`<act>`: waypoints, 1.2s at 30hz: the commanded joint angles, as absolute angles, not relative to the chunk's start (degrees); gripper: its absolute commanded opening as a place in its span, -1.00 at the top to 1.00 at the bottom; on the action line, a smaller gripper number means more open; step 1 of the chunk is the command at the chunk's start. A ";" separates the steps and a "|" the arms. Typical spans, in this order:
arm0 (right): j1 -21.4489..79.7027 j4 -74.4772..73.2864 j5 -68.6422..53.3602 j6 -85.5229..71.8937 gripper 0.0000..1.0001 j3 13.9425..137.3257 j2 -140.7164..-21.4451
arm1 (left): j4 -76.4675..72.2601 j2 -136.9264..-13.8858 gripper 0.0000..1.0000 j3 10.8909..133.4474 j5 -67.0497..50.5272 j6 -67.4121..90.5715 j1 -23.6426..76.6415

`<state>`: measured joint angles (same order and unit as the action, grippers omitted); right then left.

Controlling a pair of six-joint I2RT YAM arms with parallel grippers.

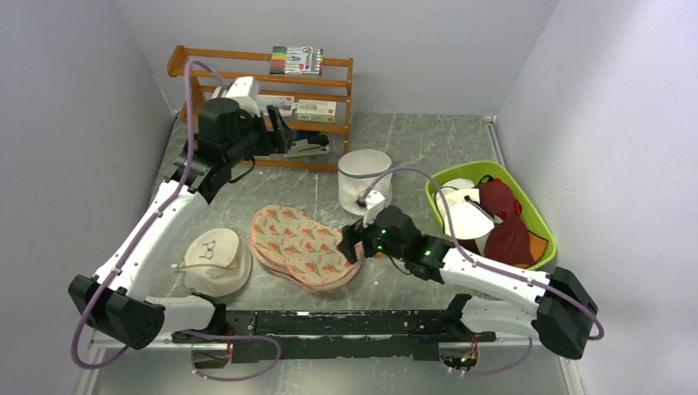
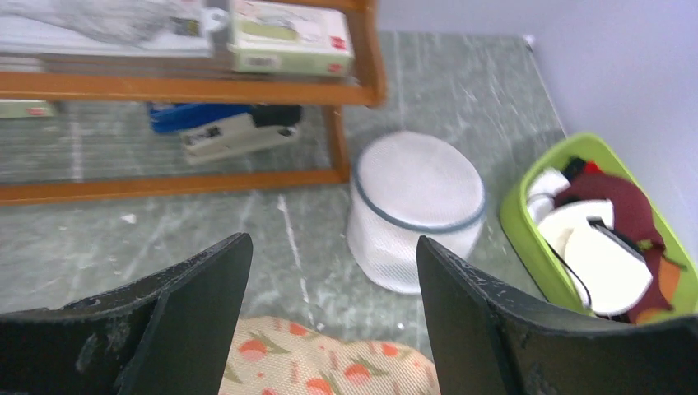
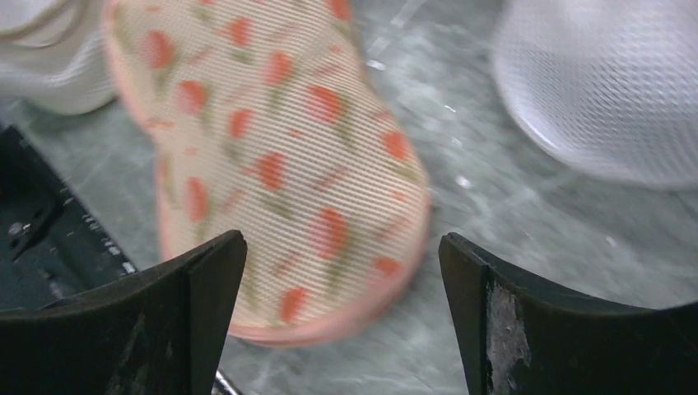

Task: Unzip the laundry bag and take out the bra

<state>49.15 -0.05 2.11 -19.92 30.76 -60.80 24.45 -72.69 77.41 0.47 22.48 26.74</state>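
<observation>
laundry bag flat on table, zip pull unseen | left gripper wide, empty — by rack | right gripper wide, empty (over bag's end lobe) | advice: find the pull, pinch tab only, pin fabric

Laundry bag: two-lobed beige pouch with orange-red and green floral print and pink edge; lies flat, set diagonally, near the table's front middle.

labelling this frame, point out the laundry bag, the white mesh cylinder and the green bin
laundry bag (image 1: pixel 300 247), top view, middle of its floral face
white mesh cylinder (image 1: pixel 364 164), top view, its top face
green bin (image 2: pixel 527 251), left wrist view, its outer wall
</observation>
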 commanded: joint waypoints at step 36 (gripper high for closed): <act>89.74 -30.55 54.10 -7.55 -0.60 79.03 -115.40 | 16.32 -66.85 -0.67 67.11 -3.59 17.68 7.73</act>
